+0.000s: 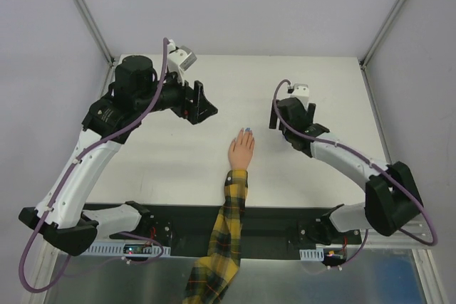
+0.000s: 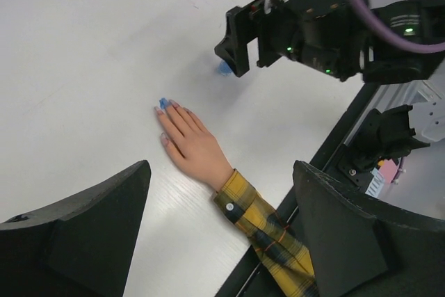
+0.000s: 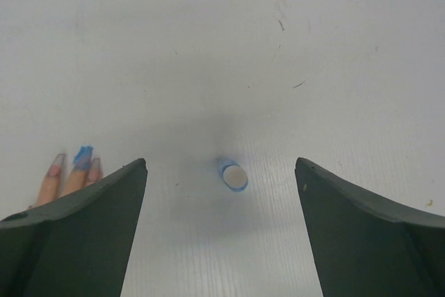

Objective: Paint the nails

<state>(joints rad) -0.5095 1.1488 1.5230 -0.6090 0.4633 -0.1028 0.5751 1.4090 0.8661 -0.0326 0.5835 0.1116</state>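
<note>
Peach nails (image 3: 57,163), tiny and stiff, lie left of the right gripper's (image 3: 220,165) wide-open, empty fingers; the light bottle (image 3: 233,176) between them probably suits gripping.

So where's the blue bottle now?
Right wrist view: the blue bottle sits on the table beneath the open right claw, right of the hand.

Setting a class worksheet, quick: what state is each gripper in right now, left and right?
Left gripper: open, holding nothing.
Right gripper: open, empty, over the small blue bottle.
</note>
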